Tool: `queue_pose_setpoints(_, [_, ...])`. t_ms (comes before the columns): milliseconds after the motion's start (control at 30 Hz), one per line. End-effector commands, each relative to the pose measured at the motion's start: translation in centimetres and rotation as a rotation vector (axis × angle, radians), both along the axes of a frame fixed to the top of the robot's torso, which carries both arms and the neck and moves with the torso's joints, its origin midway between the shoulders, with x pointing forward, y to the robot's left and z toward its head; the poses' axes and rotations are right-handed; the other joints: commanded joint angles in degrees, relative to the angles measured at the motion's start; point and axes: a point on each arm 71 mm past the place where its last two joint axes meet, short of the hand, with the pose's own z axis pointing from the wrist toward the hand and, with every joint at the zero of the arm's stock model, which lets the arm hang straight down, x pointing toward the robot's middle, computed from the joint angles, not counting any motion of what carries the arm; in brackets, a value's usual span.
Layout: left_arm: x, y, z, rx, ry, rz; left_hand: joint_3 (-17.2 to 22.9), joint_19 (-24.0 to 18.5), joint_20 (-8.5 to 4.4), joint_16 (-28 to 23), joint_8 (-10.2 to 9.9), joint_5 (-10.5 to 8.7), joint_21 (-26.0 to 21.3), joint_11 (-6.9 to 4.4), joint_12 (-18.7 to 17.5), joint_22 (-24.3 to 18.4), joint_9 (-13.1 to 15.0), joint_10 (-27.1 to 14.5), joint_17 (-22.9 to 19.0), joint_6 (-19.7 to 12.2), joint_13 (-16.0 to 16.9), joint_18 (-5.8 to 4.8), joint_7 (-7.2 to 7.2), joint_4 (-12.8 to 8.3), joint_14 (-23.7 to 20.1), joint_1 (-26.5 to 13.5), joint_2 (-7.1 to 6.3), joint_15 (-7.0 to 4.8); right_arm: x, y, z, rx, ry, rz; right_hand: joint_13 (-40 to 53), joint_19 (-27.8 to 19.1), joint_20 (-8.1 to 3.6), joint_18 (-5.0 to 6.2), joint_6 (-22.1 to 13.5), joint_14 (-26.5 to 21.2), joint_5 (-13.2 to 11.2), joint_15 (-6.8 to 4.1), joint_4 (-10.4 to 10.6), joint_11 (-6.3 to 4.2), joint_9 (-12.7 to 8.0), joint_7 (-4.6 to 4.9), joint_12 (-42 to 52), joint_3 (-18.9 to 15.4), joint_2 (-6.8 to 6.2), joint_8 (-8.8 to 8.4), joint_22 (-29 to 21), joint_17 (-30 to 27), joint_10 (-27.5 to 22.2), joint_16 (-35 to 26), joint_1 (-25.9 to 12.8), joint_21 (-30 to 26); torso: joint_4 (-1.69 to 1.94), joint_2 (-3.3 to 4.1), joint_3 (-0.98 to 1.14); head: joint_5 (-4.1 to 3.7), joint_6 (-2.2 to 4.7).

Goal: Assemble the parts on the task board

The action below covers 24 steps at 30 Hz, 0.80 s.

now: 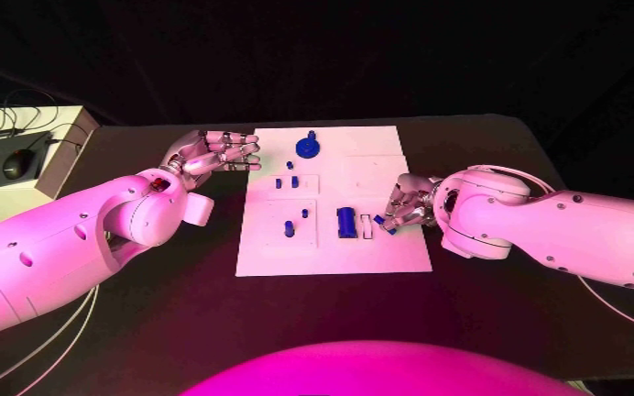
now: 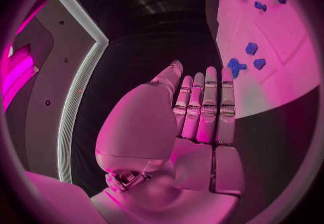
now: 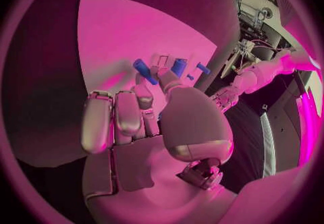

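The white task board point(image 1: 377, 162) lies in the middle of the black table, also seen as board point(image 2: 283, 56) and board point(image 3: 121, 29). Several blue parts sit on it: a round part point(image 1: 308, 147) at the far end, small pegs point(image 1: 287, 181) in the middle left, and a larger block point(image 1: 346, 222) near the front. My right hand point(image 1: 409, 202) is over the board's right edge and pinches a small oblong blue part point(image 3: 143, 71) at its fingertips, just right of the block point(image 3: 179, 66). My left hand point(image 1: 218, 151) rests by the board's far left edge, fingers point(image 2: 202, 105) stretched side by side, holding nothing.
A pale box point(image 1: 47, 153) with a black mouse-like object point(image 1: 16, 165) and cables stands at the table's left edge. Dark table surface point(image 1: 502, 153) extends to the right of the board and in front of it.
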Motion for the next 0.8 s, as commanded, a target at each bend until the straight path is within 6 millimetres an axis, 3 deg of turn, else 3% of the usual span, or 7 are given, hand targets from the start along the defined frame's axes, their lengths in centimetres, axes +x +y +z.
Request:
queue_pose_setpoints(33, [-0.1, -0.3, 0.1, -0.013, 0.002, -0.021, 0.2, 0.06, 0.23, 0.04, -0.01, 0.27, -0.06, -0.07, -0.19, -0.07, 0.02, -0.3, 0.04, -0.04, -0.07, -0.35, -0.08, 0.04, -0.37, 0.09, 0.1, -0.19, -0.2, 0.3, -0.1, 0.03, 0.037, -0.021, 0.05, 5.03, -0.27, -0.16, 0.44, 0.1, 0.11, -0.23, -8.47, 0.08, 0.67, -0.03, -0.2, 8.17, 0.77, 0.13, 9.93, 0.04, 0.09, -0.35, 0.41, 0.13, -0.02, 0.05, 0.01, -0.04, 0.03])
queue_pose_setpoints(600, [-0.1, -0.3, 0.1, -0.012, 0.005, -0.025, 0.41, 0.01, 0.23, 0.04, 0.0, 0.25, -0.03, -0.03, -0.2, -0.08, 0.02, -0.35, 0.03, -0.06, -0.07, -0.37, -0.06, 0.03, -0.41, -0.04, -0.02, -0.17, 0.9, 1.6, -0.9, 0.019, 0.041, -0.008, 0.17, 5.02, -0.26, -0.13, 0.32, 0.16, -1.43, -0.23, -7.23, 0.05, 0.68, -0.28, -0.1, 6.01, 0.87, 0.08, 9.9, 0.13, 0.06, -0.44, 0.05, -0.02, 0.03, 0.02, -0.03, -0.05, -0.05])
queue_pose_setpoints(800, [-0.1, -0.2, 0.1, -0.012, 0.005, -0.025, 0.44, -0.02, 0.24, 0.04, 0.0, 0.25, -0.03, -0.02, -0.2, -0.09, 0.02, -0.39, 0.03, -0.07, -0.07, -0.38, -0.07, 0.09, -0.43, -0.16, -0.04, -0.15, 0.9, 1.9, -1.1, 0.013, 0.051, 0.002, 0.19, 5.03, -0.31, -0.16, 0.52, 0.18, -1.25, -0.28, -5.29, -0.05, 0.26, -0.6, -0.02, 2.04, 1.13, -0.07, 9.91, 0.13, 0.11, -0.49, -0.15, 0.02, 0.03, -0.02, 0.01, 0.02, -0.09])
